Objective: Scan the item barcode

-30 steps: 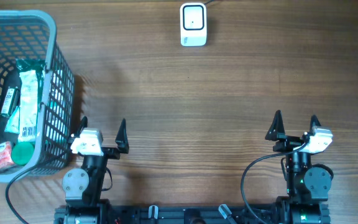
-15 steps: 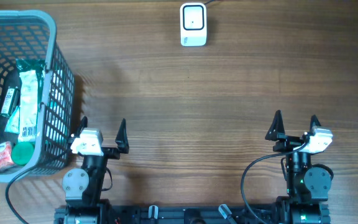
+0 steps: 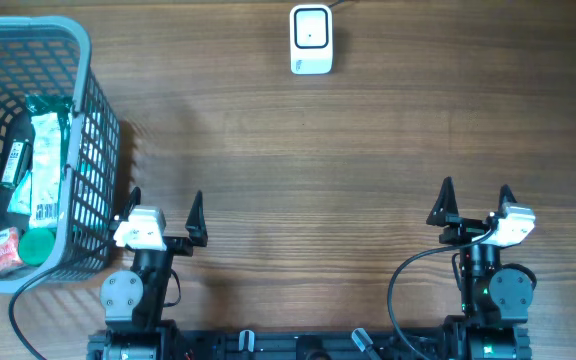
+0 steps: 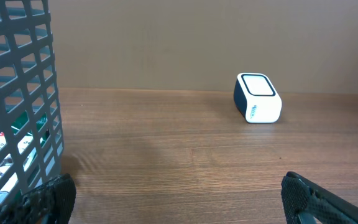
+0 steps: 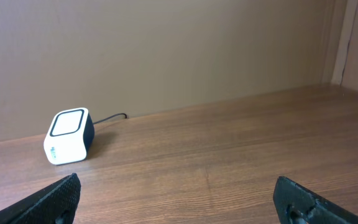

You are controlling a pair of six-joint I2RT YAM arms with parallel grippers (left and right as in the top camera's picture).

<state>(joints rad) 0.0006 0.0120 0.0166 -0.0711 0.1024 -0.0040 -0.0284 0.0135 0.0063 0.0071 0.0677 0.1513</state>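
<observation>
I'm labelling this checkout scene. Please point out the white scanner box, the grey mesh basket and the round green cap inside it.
White box-shaped barcode scanner (image 3: 310, 38), overhead view, top face.
Grey plastic mesh basket (image 3: 96, 170), overhead view, right-hand wall.
Round green cap (image 3: 36, 246), overhead view, its middle.

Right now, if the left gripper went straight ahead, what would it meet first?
The way looks free: the left gripper points over bare table, between the basket and the scanner, towards the back wall. The basket sits close on its left.

a wooden table carries a grey basket and white scanner.
</observation>
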